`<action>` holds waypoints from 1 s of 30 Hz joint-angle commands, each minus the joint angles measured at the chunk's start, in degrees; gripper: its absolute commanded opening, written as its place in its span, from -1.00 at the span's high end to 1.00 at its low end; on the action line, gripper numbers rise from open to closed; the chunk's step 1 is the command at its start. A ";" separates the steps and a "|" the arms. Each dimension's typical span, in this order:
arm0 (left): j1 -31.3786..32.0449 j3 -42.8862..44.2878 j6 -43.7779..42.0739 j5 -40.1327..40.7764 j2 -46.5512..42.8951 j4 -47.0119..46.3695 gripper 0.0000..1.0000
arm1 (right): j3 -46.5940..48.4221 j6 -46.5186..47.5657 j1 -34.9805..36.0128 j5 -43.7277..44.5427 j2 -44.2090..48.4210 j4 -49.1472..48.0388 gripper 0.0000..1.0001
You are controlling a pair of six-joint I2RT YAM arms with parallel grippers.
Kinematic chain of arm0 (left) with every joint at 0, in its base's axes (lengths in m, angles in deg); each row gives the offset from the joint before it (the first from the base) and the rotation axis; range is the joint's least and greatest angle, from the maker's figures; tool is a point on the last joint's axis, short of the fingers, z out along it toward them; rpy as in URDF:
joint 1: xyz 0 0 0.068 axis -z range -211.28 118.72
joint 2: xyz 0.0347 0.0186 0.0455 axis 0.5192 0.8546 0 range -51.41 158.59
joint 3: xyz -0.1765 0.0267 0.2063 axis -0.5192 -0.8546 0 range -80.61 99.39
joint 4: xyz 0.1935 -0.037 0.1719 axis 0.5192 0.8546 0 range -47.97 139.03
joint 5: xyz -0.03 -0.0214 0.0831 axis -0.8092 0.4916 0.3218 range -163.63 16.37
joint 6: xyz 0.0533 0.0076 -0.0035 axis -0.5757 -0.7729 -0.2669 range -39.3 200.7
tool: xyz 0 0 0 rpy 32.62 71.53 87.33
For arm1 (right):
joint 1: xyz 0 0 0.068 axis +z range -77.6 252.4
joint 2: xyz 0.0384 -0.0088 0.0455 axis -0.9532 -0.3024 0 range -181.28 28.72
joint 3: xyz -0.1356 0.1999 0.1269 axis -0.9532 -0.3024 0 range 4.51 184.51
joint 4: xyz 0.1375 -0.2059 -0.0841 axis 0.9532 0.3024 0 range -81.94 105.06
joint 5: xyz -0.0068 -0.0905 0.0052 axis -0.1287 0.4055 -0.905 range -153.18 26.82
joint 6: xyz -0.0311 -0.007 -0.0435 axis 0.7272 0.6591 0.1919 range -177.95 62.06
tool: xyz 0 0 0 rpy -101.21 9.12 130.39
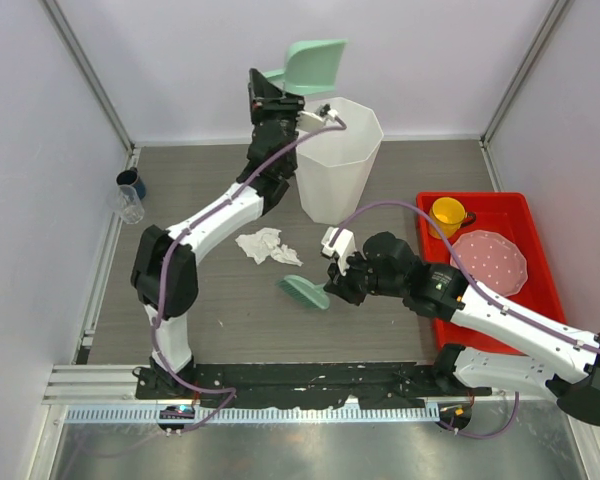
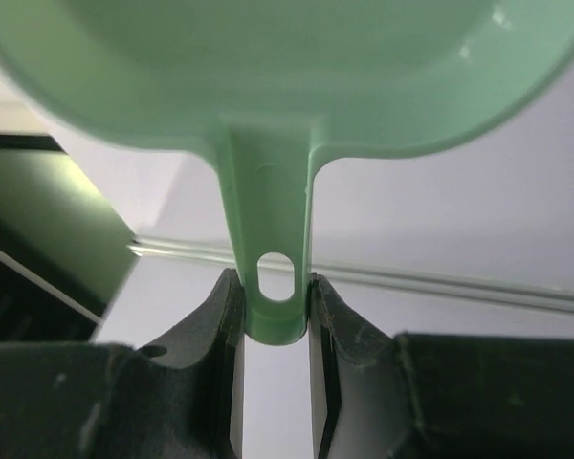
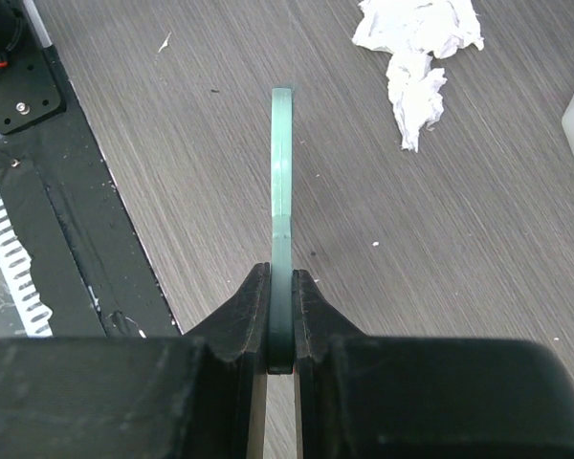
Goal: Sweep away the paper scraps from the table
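A small heap of white crumpled paper scraps (image 1: 267,246) lies on the dark wood-grain table (image 1: 210,310), left of the middle. In the right wrist view the paper scraps (image 3: 416,38) lie ahead and to the right. My right gripper (image 1: 331,290) (image 3: 281,277) is shut on the handle of a green brush, held low over the table, just short of the scraps. My left gripper (image 1: 277,88) (image 2: 275,296) is raised at the back and shut on the handle of the green dustpan (image 1: 315,65) (image 2: 268,67), beside the bin's rim.
A tall white faceted bin (image 1: 338,160) stands at the back centre. At the right is a red tray (image 1: 520,205) with a yellow cup (image 1: 447,213) and a pink plate (image 1: 488,260). A dark cup (image 1: 131,182) and a clear glass (image 1: 130,205) stand at the left wall.
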 commanded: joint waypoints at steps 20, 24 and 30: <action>-33.56 -29.60 74.57 -18.85 -38.72 91.80 1.00 | 39.07 1.79 -0.31 31.47 -37.65 -0.93 0.98; -35.33 -32.34 70.09 -21.93 -37.32 98.73 1.00 | 49.51 1.71 -0.40 32.88 -49.32 3.54 0.98; -35.07 -36.65 64.37 -22.91 -35.21 108.49 1.00 | 54.56 -1.54 -0.40 31.05 -54.89 6.99 0.98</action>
